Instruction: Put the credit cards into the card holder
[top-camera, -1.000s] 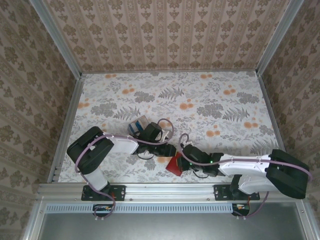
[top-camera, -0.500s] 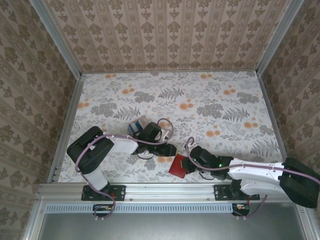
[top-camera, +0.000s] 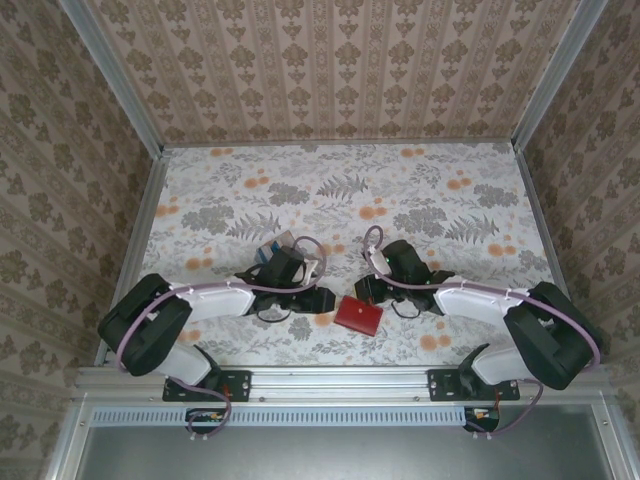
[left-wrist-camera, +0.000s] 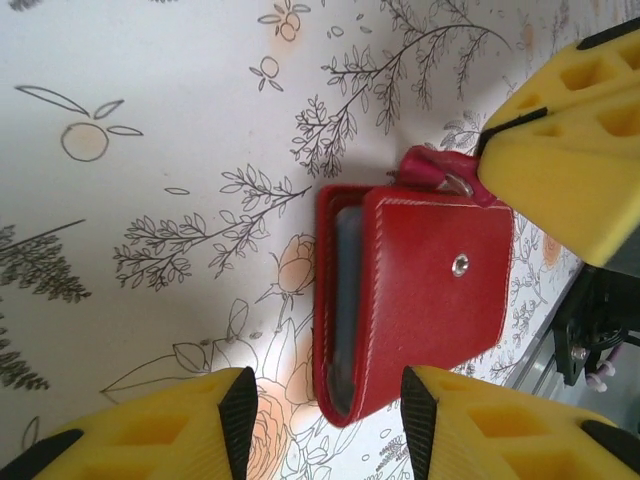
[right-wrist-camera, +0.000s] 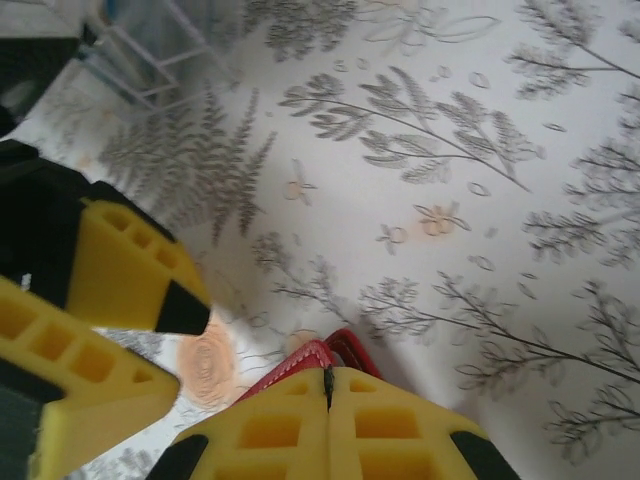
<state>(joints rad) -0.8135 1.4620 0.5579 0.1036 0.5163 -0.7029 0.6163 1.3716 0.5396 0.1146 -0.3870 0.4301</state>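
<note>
Now, the small red stitched folding card holder (top-camera: 358, 315) is seen lying flat on the floral-print tabletop (top-camera: 400, 190), near the front edge, btwn the two arms. It is folded nearly shut, w/ grey card edges (left-wrist-camera: 345, 300) showing in its open side. The left gripper (left-wrist-camera: 325, 405) is held low over one end, jaws released and apart, yellow foam pads either side of the corner, nothing grasped. The right gripper (right-wrist-camera: 328, 385) is set at the strap end, jaws clenched together. Its tips are right against the red strap (left-wrist-camera: 430, 165), but whether that is pinched can't be told. A clear plastic rack with blue and white in it is seen behind the left arm, apart from the card holder.

Risks, as judged: if the left jaws are closed on that corner, the card holder could be skidded or spun, since nothing pins it firmly. If the strap is tugged, the fold could be flipped open unevenly and the grey cards inside shaken out. Both sets of pads are close, so a clash is poss. w/ any sideways move.
</note>
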